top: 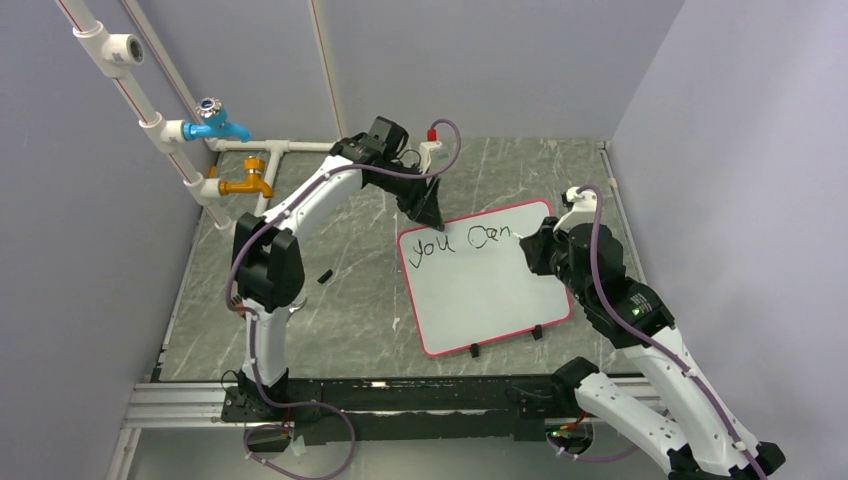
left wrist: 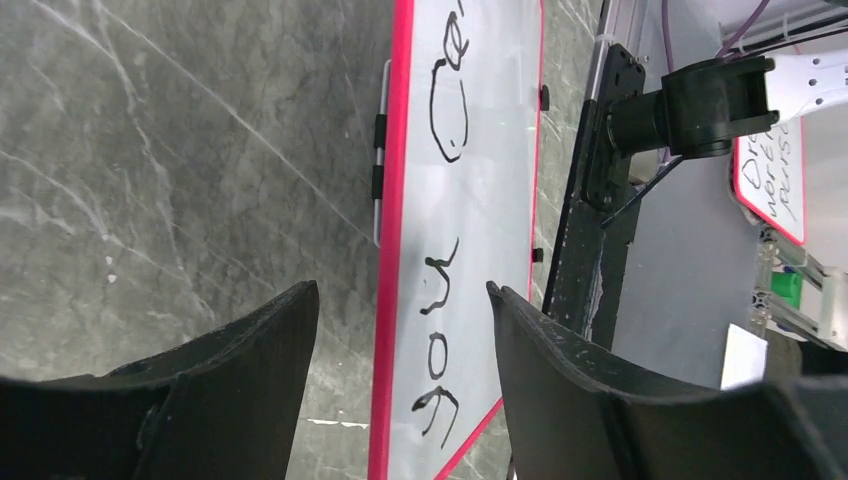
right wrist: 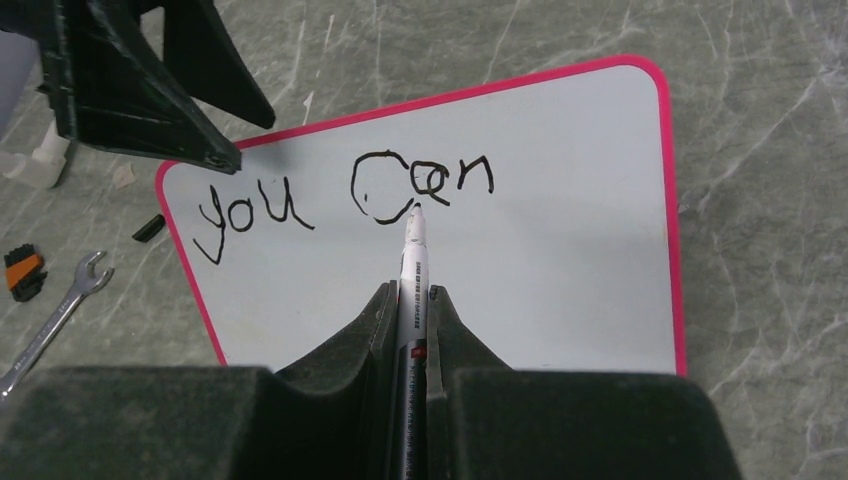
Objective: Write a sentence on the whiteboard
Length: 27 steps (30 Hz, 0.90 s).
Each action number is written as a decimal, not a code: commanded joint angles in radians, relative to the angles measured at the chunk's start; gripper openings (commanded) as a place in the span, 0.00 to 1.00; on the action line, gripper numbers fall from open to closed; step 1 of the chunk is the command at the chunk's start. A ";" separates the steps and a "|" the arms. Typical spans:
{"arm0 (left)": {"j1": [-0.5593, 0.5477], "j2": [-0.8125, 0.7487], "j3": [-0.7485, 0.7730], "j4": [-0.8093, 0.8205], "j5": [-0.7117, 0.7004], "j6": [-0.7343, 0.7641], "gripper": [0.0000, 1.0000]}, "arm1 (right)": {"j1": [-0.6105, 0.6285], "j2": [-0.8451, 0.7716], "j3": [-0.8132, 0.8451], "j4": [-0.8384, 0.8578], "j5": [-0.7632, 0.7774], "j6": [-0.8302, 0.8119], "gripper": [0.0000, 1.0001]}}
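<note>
The whiteboard (top: 485, 295) stands propped at a slant on the grey marble table, red-pink rim all round, with "you Can" in black along its far edge. My right gripper (right wrist: 408, 292) is shut on a white marker (right wrist: 413, 255), whose tip hovers over the board (right wrist: 560, 260) near the "n". In the top view, the right gripper (top: 527, 245) sits over the board's far right part. My left gripper (top: 430, 213) is open at the board's far left corner. Its fingers straddle the red rim (left wrist: 388, 300) beside the word "you", with nothing held.
White pipes with a blue tap (top: 215, 125) and a brass tap (top: 250, 185) stand at the back left. A wrench (right wrist: 55, 315) and a small black-and-orange piece (right wrist: 22, 272) lie left of the board. A white camera mount with a red plug sits on the left gripper. Grey walls enclose the table.
</note>
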 commanded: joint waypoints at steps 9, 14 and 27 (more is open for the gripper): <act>-0.039 0.082 0.071 -0.008 0.094 -0.015 0.55 | -0.003 -0.019 -0.013 0.045 -0.016 0.001 0.00; -0.044 0.087 0.072 -0.016 0.088 -0.018 0.46 | -0.002 -0.022 -0.018 0.049 -0.017 0.003 0.00; -0.060 0.079 0.075 -0.045 0.077 0.003 0.18 | -0.002 -0.032 -0.017 0.039 -0.013 0.003 0.00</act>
